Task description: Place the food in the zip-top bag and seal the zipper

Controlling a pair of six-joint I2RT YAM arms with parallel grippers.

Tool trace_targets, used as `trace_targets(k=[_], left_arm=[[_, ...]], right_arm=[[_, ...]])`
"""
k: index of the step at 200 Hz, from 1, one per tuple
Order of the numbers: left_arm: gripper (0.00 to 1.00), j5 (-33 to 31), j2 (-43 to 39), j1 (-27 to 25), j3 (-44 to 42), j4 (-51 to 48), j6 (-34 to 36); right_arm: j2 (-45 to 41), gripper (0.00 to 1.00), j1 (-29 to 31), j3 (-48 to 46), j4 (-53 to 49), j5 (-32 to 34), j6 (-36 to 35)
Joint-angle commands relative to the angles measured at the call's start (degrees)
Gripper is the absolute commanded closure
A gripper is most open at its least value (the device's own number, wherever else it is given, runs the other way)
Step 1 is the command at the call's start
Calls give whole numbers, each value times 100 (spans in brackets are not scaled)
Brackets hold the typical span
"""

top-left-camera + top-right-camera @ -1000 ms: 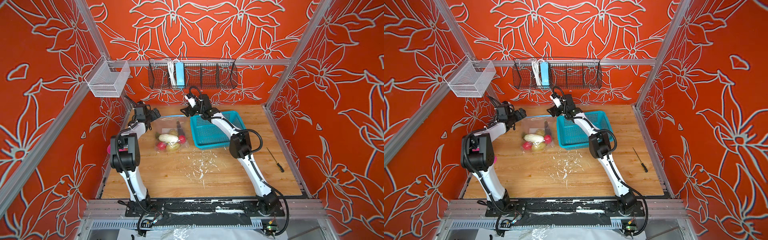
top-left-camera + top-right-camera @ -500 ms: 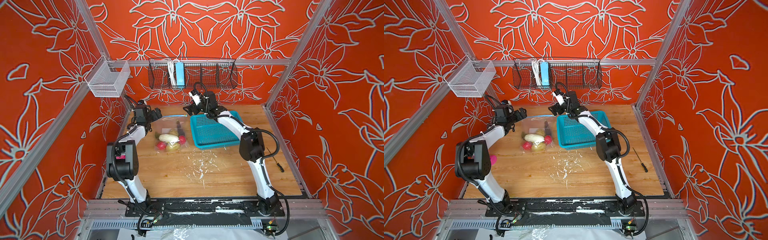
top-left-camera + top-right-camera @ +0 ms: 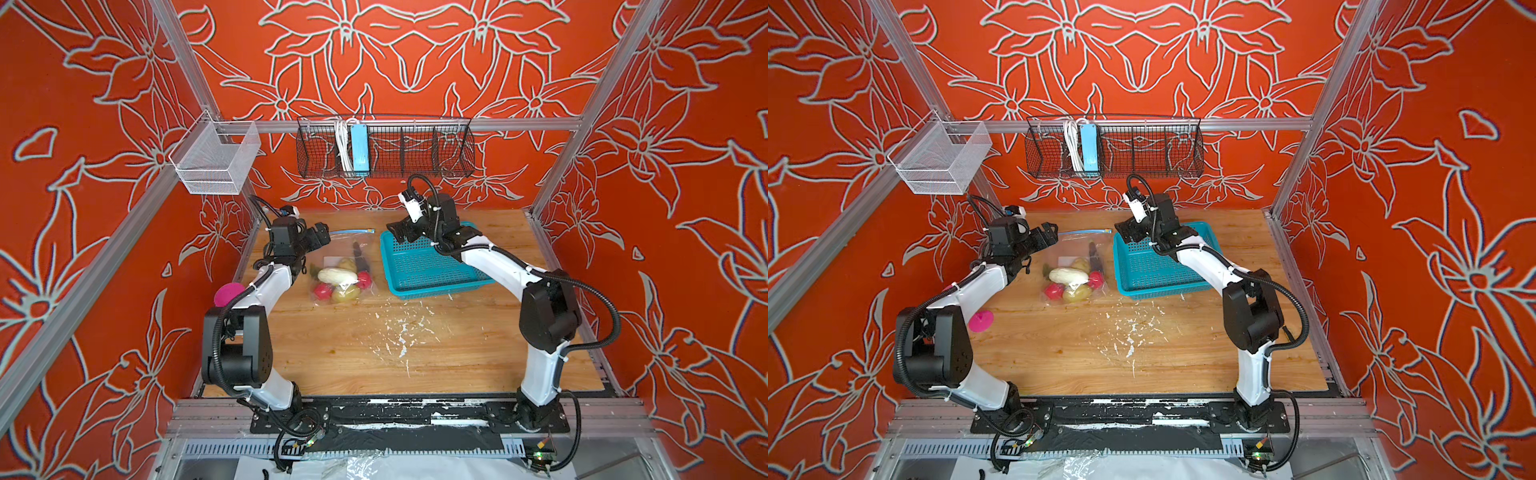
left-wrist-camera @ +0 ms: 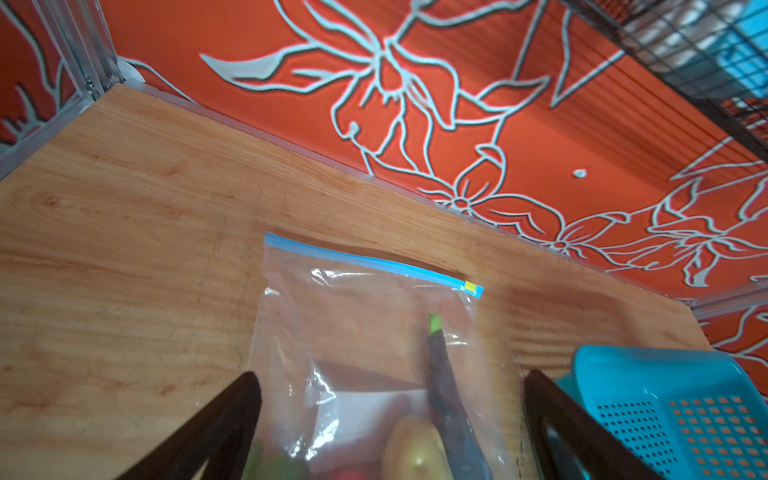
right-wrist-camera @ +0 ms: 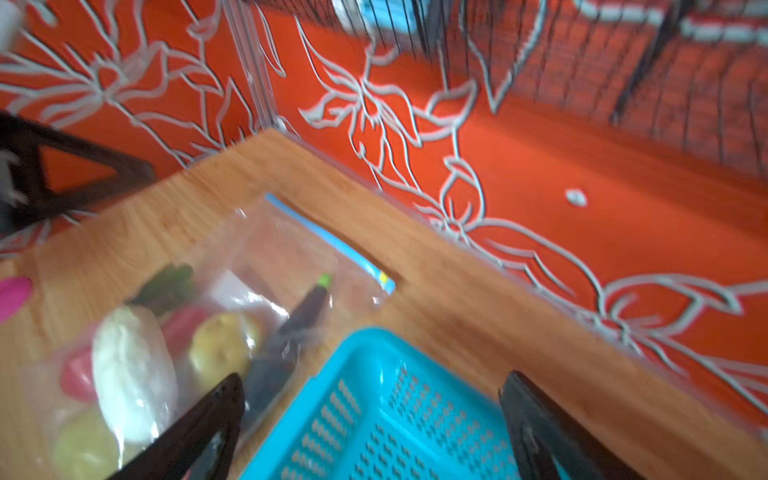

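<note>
In both top views the clear zip-top bag point(image 3: 347, 253) point(image 3: 1077, 251) lies flat on the wooden table. The food point(image 3: 337, 278) point(image 3: 1069, 280) is bunched inside its near end: a white vegetable, red balls, potato lumps, a dark purple piece. The light-blue zipper point(image 3: 351, 231) point(image 4: 370, 262) runs straight along the far edge, and its yellow end point(image 4: 470, 286) is toward the basket. My left gripper point(image 3: 320, 236) point(image 4: 390, 378) hovers open at the bag's left side. My right gripper point(image 3: 395, 232) point(image 5: 373, 379) hangs open over the basket's far left corner. Neither holds anything.
A teal mesh basket point(image 3: 428, 266) point(image 5: 374, 415) sits just right of the bag. A pink object point(image 3: 227, 293) lies by the left arm. White flecks point(image 3: 399, 332) dot the middle of the table. A black wire basket point(image 3: 386, 145) and a white mesh basket point(image 3: 216, 158) hang on the walls.
My right gripper has moved right from the zipper's yellow end to above the basket's corner. Both arms' elbows have drawn back toward the front. The bag has not moved.
</note>
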Motion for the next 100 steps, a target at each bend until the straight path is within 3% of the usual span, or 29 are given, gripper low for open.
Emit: trace_targets(k=[1, 38, 100], left_arm=[[3, -115, -332, -23, -260, -238, -11], [3, -393, -1028, -52, -900, -167, 87], [3, -495, -1510, -54, -1591, -83, 235]], right_arm=[[-404, 2, -15, -355, 147, 1151, 480], [-918, 2, -15, -1192, 118, 2042, 791], [-2106, 2, -15, -2665, 635, 2993, 540]])
